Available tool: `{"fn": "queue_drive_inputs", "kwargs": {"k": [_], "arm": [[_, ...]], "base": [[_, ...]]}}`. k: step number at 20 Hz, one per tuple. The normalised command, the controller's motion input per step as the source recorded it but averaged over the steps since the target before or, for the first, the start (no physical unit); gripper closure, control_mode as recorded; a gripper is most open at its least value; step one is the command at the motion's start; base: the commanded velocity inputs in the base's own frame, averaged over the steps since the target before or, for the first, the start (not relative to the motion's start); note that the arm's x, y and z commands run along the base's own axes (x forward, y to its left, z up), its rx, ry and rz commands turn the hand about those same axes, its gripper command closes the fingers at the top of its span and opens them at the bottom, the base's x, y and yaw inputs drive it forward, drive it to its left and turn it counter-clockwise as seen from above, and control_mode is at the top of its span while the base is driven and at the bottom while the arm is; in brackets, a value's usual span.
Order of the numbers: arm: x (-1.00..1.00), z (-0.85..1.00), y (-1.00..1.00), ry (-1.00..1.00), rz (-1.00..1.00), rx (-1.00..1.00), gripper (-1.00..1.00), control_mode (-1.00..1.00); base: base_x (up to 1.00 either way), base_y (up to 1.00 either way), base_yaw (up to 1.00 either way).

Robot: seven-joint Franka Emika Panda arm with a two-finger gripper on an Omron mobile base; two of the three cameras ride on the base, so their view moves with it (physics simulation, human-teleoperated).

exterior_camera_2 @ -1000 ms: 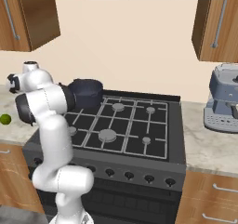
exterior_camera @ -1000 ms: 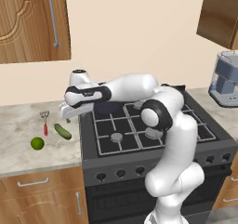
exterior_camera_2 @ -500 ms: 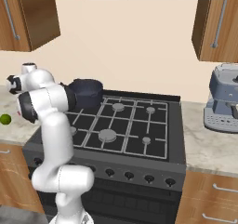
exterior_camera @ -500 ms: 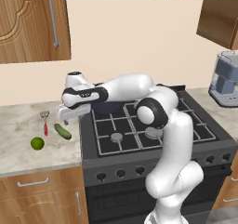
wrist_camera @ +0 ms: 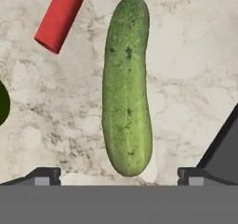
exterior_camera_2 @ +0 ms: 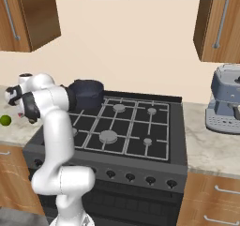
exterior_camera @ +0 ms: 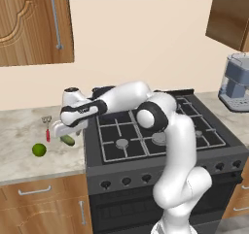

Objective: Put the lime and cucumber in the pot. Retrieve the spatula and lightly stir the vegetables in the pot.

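In the left base view the white arm reaches left from the black gas stove (exterior_camera: pixel 146 136) out over the pale marbled table (exterior_camera: pixel 19 155), and its gripper (exterior_camera: pixel 63 131) hangs low, just above the short dark green oblong cucumber (exterior_camera: pixel 68 141). The small bright green round lime (exterior_camera: pixel 39 150) lies near, to the left of the cucumber, and the slim red-handled spatula (exterior_camera: pixel 47 131) lies just behind them, its silver head toward the wall. In the right base view the dark navy-grey round pot (exterior_camera_2: pixel 86 93) stands on the stove's rear left burner, well apart from the lime (exterior_camera_2: pixel 5 121) on the table at the left edge. In the hand view the cucumber (wrist_camera: pixel 127 86) lies lengthwise between the two dark fingertips (wrist_camera: pixel 44 175), which stand spread wide on either side and touch nothing; the spatula's red handle (wrist_camera: pixel 61 15) lies at upper left, beside the cucumber.
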Motion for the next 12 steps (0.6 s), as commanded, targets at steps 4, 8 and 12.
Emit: {"fn": "queue_drive_inputs", "kwargs": {"k": [4,8,12], "arm": [[0.15,-0.15,0.24,0.00,0.03,0.00,-1.00,-1.00],[0.14,0.00,0.00,0.00,0.00,0.00,-1.00,-1.00],[0.13,-0.04,-0.06,0.04,0.00,0.00,-1.00,-1.00]], "base": [[0.00,0.00,0.00],[0.00,0.00,0.00],[0.00,0.00,0.00]]}}
